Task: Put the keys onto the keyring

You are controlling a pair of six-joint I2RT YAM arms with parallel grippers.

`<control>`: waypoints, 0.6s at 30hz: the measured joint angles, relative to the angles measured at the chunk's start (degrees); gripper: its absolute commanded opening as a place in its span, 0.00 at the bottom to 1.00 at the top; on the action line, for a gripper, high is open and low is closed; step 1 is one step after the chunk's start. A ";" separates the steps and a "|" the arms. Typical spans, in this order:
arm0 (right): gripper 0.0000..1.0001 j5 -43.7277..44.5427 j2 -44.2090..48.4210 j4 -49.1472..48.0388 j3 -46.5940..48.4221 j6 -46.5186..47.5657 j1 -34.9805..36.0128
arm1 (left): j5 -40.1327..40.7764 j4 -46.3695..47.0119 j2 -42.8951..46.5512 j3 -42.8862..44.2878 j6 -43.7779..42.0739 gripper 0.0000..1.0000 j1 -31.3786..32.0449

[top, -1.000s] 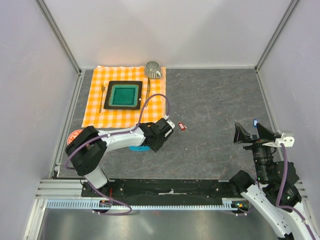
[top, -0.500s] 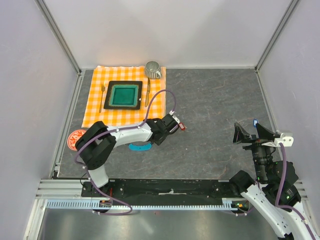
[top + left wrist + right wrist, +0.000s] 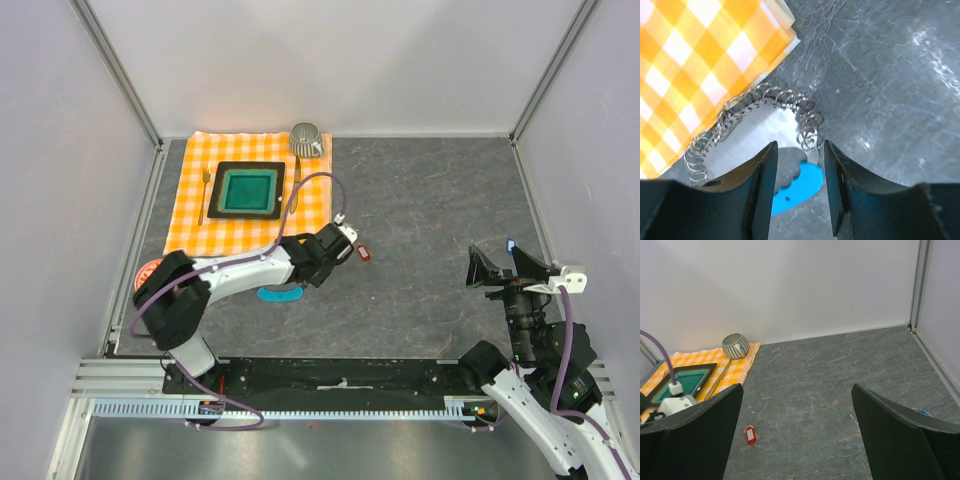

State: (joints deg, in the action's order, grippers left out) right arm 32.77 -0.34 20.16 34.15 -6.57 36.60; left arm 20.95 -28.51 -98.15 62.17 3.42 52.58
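Observation:
The keyring lies on the grey table at the corner of the checked cloth, a loop of silvery coil (image 3: 755, 102) with a light-blue strip (image 3: 800, 185) (image 3: 278, 293). My left gripper (image 3: 800, 147) (image 3: 298, 275) hangs just over it, open about halfway. The coil's end and the blue strip show in the gap, and nothing is gripped. A red-tagged key (image 3: 364, 253) (image 3: 750, 434) lies flat just right of the left wrist. A blue-tagged key (image 3: 511, 244) (image 3: 924, 412) lies near the right wall. My right gripper (image 3: 795, 390) (image 3: 505, 265) is raised, wide open and empty.
An orange checked cloth (image 3: 195, 215) at the back left carries a dark square plate (image 3: 248, 190), a fork (image 3: 205, 195), a knife (image 3: 297, 180) and a striped cup (image 3: 306, 138). A red-patterned saucer (image 3: 148, 272) peeks out behind the left arm. Walls enclose three sides.
The left wrist swung right toward the red key, then came back a little. Its jaws narrowed somewhat. The right arm and both keys stayed put.

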 measured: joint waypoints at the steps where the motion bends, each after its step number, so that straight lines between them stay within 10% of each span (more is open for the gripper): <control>1: 0.98 0.00 0.00 0.00 0.00 0.00 0.00 | -0.59 0.13 2.21 -0.81 0.50 0.49 -0.07; 18: 0.98 -0.02 0.00 0.02 0.00 -0.02 0.00 | -14.84 10.40 11.63 -15.76 11.91 0.26 -8.17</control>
State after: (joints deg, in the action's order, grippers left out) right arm 32.75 -0.34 20.18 34.15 -6.59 36.60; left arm 6.11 -18.11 -86.52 46.41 15.33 44.40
